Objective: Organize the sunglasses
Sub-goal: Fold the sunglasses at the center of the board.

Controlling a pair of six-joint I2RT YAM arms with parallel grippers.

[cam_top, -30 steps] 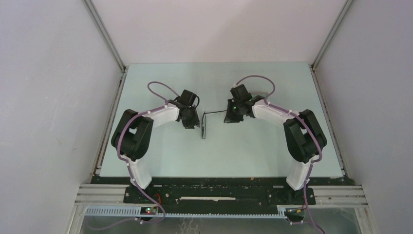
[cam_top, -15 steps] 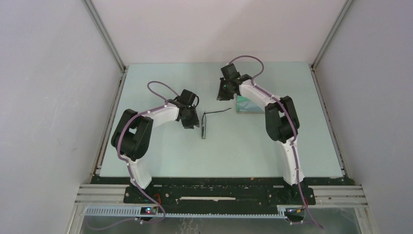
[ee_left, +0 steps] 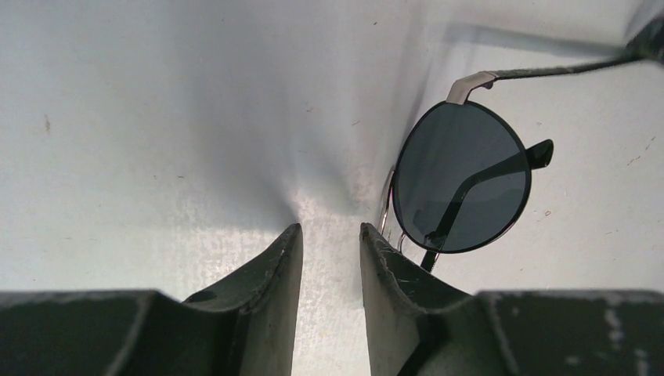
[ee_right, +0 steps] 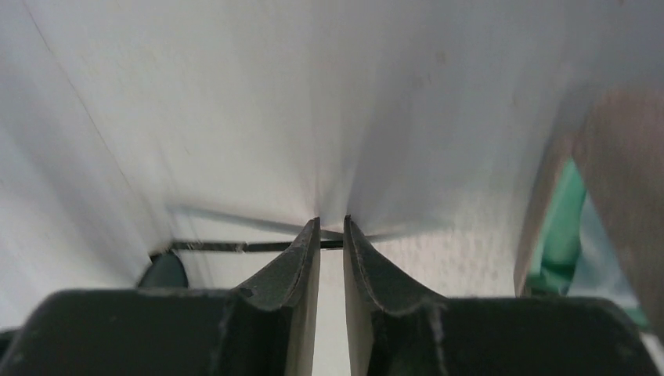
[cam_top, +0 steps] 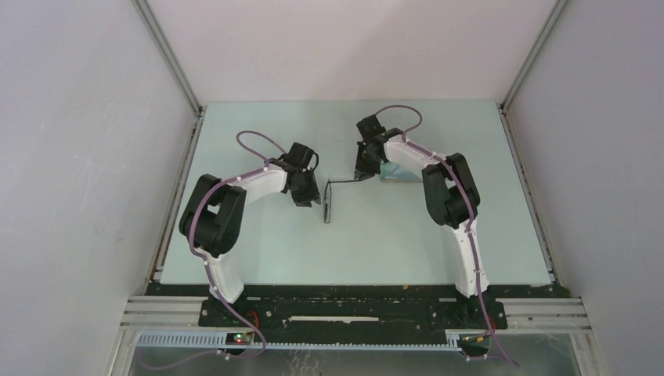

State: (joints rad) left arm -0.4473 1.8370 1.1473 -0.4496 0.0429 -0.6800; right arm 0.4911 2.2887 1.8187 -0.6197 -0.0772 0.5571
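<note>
The sunglasses (cam_top: 328, 202) stand on the pale green table between the two arms, one slim temple arm reaching out to the right. In the left wrist view a dark oval lens (ee_left: 462, 176) sits just right of my left gripper (ee_left: 330, 229), which is open with only bare table between its fingers. In the top view the left gripper (cam_top: 311, 200) is beside the frame's left side. My right gripper (cam_top: 362, 174) hovers at the temple arm's far end. Its jaws (ee_right: 332, 223) stand narrowly apart, and the thin temple arm (ee_right: 219, 246) crosses just beyond the tips, not pinched.
The grey case with green lining (cam_top: 398, 171) lies just right of the right gripper, partly under that arm; its edge (ee_right: 560, 227) fills the right side of the right wrist view. The enclosure's white walls ring the table (cam_top: 258, 258).
The right arm swung away toward the back, uncovering the case, then came back to the end of the temple arm. The left arm and the sunglasses stayed put.
</note>
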